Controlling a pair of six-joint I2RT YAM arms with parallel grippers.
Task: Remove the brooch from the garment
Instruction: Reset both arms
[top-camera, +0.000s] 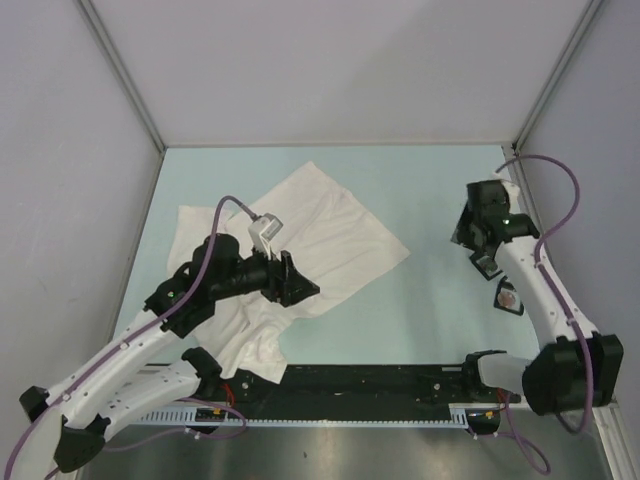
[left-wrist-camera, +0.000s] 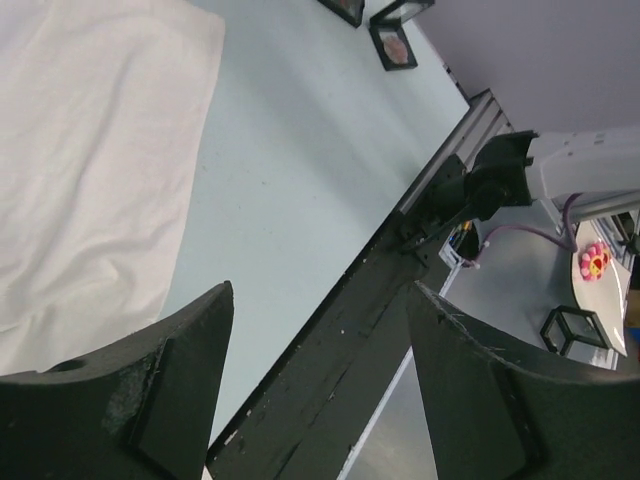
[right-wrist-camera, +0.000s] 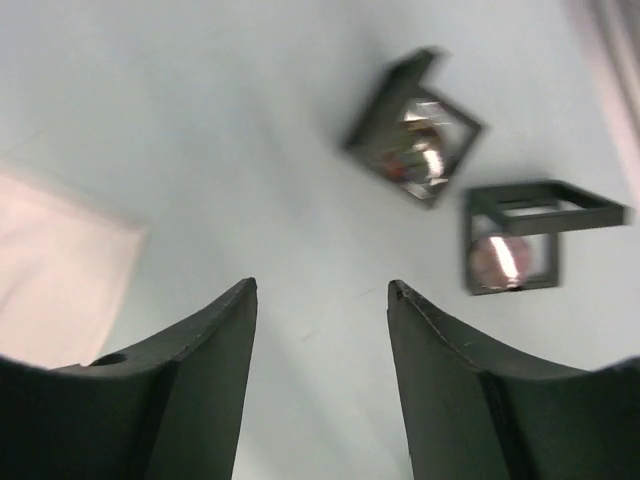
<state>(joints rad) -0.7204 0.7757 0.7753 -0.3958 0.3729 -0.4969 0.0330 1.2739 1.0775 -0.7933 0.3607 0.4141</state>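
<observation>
Starting at the right fingers (top-camera: 470, 238): spread apart, gripping nothing, only bare desk (top-camera: 430, 300) in the gap on the wrist view. Hanging well above the desk beside two little display cases, one black frame box (right-wrist-camera: 417, 152) and a second frame box (right-wrist-camera: 520, 240) right beside it, over at the desk's 3 o'clock edge. Got something pinkish inside each, too blurry to call a brooch or not.

Moving to the left fingers (top-camera: 298, 282): wide open too, holding nothing, sitting over the near-right part of the garment (top-camera: 330, 235). Not touching the cloth, but well above it.

As for the garment, lying rumpled on the left half of the desk, around 9 o'clock from the middle, well apart from the boxes. Can't spot a brooch anywhere on the visible cloth, in any view. Guessing removal done and the piece dropped over by the boxes, with only backing the arms off left to do. Could also be hiding under the left arm (top-camera: 130, 350) though, so not betting on it.

Pose-wise: left arm reaching from its base at 7 o'clock, forearm held high over the shirt toward 2 o'clock, wrist aiming the fingers at roughly 4 o'clock. Right arm (top-camera: 545, 295) climbing from 5 o'clock along the right edge toward 12, wrist bent down at the desk.
</observation>
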